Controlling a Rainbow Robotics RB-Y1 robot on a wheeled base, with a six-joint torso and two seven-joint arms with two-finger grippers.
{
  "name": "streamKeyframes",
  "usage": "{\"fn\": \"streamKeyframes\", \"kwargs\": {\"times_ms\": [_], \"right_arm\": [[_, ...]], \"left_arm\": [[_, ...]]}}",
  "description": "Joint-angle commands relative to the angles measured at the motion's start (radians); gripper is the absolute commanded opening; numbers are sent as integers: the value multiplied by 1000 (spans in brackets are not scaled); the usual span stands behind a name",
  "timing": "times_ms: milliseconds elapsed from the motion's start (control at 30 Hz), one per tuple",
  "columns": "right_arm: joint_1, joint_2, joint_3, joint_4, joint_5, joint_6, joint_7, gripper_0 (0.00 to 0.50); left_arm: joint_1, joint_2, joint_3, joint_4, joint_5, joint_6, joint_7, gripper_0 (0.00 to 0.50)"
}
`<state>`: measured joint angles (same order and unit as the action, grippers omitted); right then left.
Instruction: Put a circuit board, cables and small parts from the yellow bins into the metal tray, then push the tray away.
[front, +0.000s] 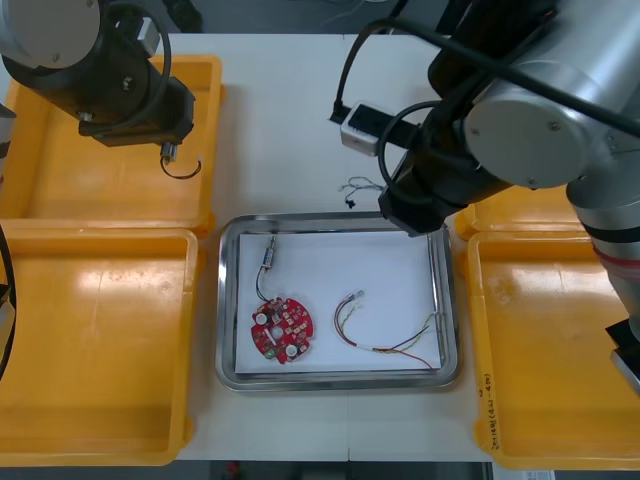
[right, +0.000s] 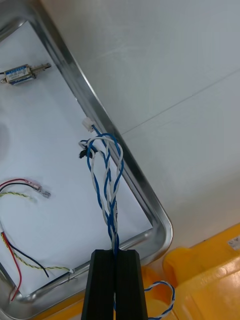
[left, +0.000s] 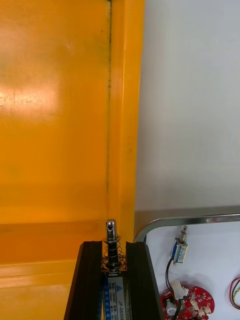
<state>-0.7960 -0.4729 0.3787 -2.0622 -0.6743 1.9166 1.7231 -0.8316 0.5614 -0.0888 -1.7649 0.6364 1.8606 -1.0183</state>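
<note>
Carry the twisted blue-and-white cable (right: 107, 185), pinched in your right gripper (right: 114, 252), inside the shiny rectangular metal tray (right: 150, 205) rim before releasing, while your left gripper (left: 111, 245) holds a small sprung metal part (left: 111, 231) over the yellow plastic bin (left: 55, 125)

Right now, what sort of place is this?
Likely an electronics kitting bench: yellow bins flank a tray holding a circuit board. Left gripper, over a bin, grips a small metal part; right gripper holds a twisted cable by the tray.
</note>
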Motion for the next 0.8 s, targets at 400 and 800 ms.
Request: {"fn": "streamKeyframes", "kwargs": {"times_ms": [400, 800], "right_arm": [[63, 28, 189, 37, 85, 3, 170, 0], [69, 53, 236, 154, 116, -97, 199, 0]], "left_arm": [[2, 40, -6, -37, 9, 8, -2, 0], [3, 40, -6, -37, 12, 6, 0, 0]]}}
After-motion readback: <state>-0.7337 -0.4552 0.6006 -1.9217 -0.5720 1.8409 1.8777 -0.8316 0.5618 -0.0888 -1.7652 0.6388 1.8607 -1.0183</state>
